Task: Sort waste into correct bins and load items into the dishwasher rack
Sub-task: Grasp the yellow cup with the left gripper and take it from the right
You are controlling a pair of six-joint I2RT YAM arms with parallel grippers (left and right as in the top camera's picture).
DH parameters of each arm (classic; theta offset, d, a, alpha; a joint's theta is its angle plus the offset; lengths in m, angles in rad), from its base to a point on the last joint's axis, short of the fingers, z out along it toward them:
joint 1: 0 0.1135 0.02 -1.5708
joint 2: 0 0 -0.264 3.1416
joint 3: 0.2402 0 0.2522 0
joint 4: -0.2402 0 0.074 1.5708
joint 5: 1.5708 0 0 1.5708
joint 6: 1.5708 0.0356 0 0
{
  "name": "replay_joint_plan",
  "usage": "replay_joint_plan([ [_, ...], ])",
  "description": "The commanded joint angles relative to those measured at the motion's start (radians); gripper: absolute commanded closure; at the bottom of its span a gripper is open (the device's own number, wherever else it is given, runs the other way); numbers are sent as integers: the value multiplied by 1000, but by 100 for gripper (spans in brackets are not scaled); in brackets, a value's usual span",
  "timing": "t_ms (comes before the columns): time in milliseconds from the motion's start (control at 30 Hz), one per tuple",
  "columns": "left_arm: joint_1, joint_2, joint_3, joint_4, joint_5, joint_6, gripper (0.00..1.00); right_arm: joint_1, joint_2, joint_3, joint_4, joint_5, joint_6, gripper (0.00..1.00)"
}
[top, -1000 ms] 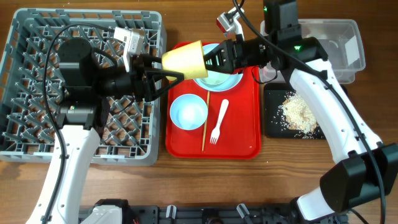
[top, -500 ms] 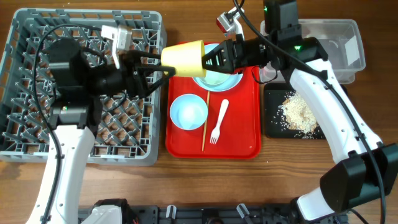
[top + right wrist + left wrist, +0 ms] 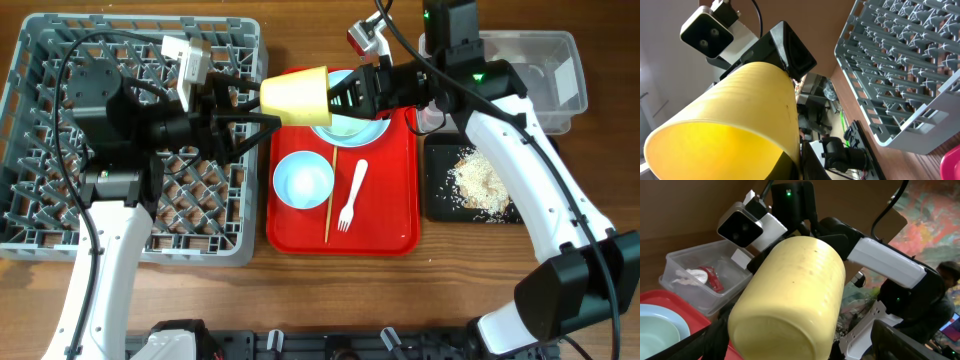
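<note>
My right gripper (image 3: pixel 338 95) is shut on the rim of the yellow cup (image 3: pixel 295 95), holding it on its side above the red tray's back left corner. My left gripper (image 3: pixel 262 104) is open, with a finger on either side of the cup's base. In the left wrist view the cup (image 3: pixel 795 295) fills the gap between the fingers (image 3: pixel 800 347). In the right wrist view the cup (image 3: pixel 740 110) shows with a finger at its rim (image 3: pixel 795 167). The grey rack (image 3: pixel 40 240) stands at the left. The wrapper (image 3: pixel 712 277) and tissue (image 3: pixel 687 275) lie in the clear tub (image 3: pixel 540 50).
On the red tray (image 3: pixel 390 230) lie a blue-green bowl (image 3: pixel 303 180), a white fork (image 3: pixel 350 195) and a wooden stick (image 3: pixel 329 200). A second bowl (image 3: pixel 362 128) is partly hidden under the cup. The black tray (image 3: pixel 435 205) holds crumbs (image 3: pixel 480 180).
My left arm has shifted back and left, and its fingers have spread around the cup's base. The right arm and the cup have not moved.
</note>
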Motion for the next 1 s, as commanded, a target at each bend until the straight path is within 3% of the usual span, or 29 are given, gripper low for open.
replay_joint_plan([
  [0,-31,-3,12,15,9,-9,7,13,0,11,2,-31,4,96],
  [200,-48,-3,12,45,10,-10,13,23,0,11,1,-31,4,96],
  [267,-48,-3,12,45,10,-10,28,23,0,11,1,-31,4,96],
  [300,-48,-3,12,45,10,-10,30,23,0,11,1,-31,4,96],
  [467,-48,-3,12,45,10,-10,30,23,0,11,1,-31,4,96],
  [733,-48,-3,12,44,3,-10,39,23,0,11,1,-31,4,95],
  [900,-47,-3,12,-7,-62,-6,44,23,0,11,2,-31,4,76],
  [967,-47,-3,12,-85,-131,33,49,23,0,11,-2,2,3,75],
])
